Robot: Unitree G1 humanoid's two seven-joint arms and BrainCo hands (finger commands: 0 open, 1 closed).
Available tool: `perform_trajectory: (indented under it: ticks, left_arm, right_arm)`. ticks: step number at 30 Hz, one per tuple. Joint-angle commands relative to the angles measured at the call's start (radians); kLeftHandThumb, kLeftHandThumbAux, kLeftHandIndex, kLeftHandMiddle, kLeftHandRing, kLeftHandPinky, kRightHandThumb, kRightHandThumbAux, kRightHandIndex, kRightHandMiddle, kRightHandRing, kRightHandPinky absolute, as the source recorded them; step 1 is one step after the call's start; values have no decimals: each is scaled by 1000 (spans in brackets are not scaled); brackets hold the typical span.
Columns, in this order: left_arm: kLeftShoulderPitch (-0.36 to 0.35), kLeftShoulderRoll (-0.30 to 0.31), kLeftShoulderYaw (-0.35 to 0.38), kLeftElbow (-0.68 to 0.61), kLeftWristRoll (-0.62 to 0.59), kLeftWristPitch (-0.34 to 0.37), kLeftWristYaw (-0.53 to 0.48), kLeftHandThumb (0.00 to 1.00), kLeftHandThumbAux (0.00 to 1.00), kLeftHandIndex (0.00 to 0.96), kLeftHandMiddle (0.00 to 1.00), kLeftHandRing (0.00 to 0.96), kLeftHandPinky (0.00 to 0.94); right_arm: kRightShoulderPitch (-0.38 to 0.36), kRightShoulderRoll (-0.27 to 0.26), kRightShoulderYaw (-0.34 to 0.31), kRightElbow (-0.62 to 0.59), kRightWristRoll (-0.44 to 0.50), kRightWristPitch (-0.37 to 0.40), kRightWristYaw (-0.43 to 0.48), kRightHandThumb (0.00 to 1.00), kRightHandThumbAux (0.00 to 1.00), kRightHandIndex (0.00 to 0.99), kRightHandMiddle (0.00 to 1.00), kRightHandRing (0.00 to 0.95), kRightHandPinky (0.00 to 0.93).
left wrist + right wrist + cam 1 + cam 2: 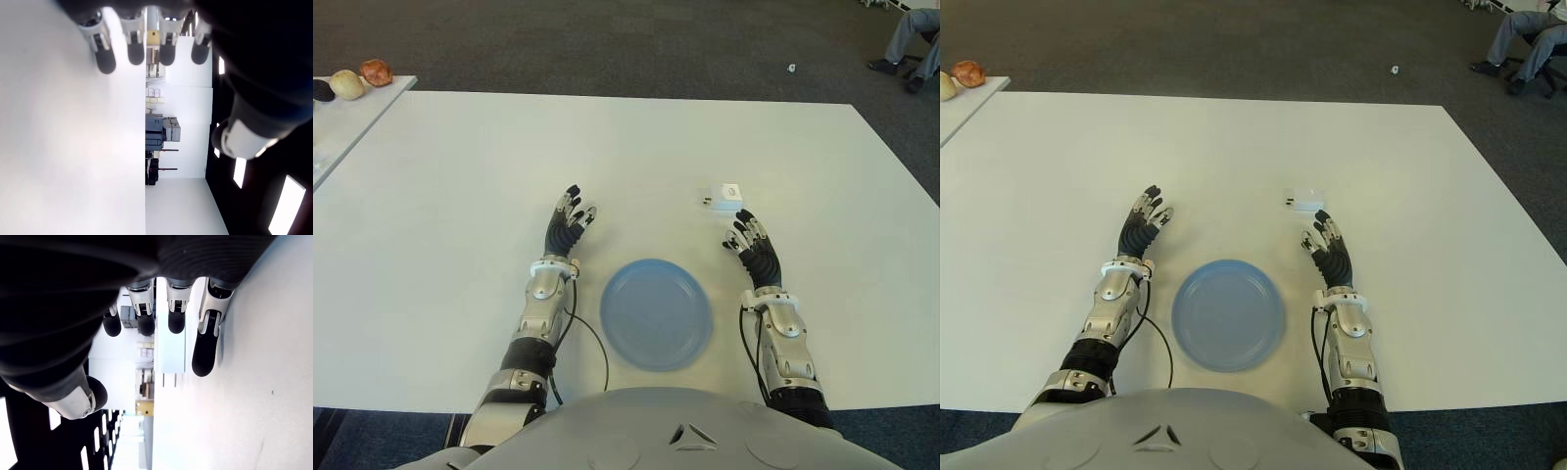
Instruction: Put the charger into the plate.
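White plastic charger (723,197) lying on the white desk (460,176), just ahead of the right hand (751,242) and not touching it. Probably light, rigid and smooth; small blocky body with prongs apparently at one end. Best pinched across the two broad sides, away from the prongs; likely to skid if nudged. Right hand with fingers extended and holding nothing, fingertips (204,351) pointed toward the charger. Left hand (570,221) likewise spread and empty, beside the blue plate (656,312) on its left side. Plate between the two forearms, nearer the robot, nothing in it. Clear path from charger to plate. Round objects (352,82) on a side table, a seated person's legs (909,39) far off.
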Motion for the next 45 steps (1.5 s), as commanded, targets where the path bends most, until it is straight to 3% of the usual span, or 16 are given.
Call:
perform_trajectory:
  ticks: [1,16,19,25,35,45]
  left_arm:
    - [55,-13,2,76,-6,64,5,212,669,0,50,52,85]
    - [50,-10,-2,84,-3,54,-1,216,677,0,28,40,78]
    - [52,-11,-3,76,-2,58,3,216,670,0,29,41,85]
    - [50,-13,-2,79,-1,58,8,210,655,0,45,53,98]
    - [42,-18,-2,94,-4,57,3,210,633,0,48,50,83]
    - [40,-20,-9,95,5,61,6,208,647,0,37,40,73]
  right_arm:
    - [34,6,3,22,-4,42,1,94,631,0,0,0,39]
    - [39,12,9,-16,2,56,3,96,635,0,0,0,32]
    - [70,22,13,-149,31,105,9,101,637,0,0,0,20]
    - [91,32,-2,-265,59,164,4,119,643,0,0,0,2]
    - [-19,-25,-76,-432,88,349,-15,142,658,0,0,0,0]
    - [-105,-80,-74,-426,8,318,-26,156,672,0,0,0,19]
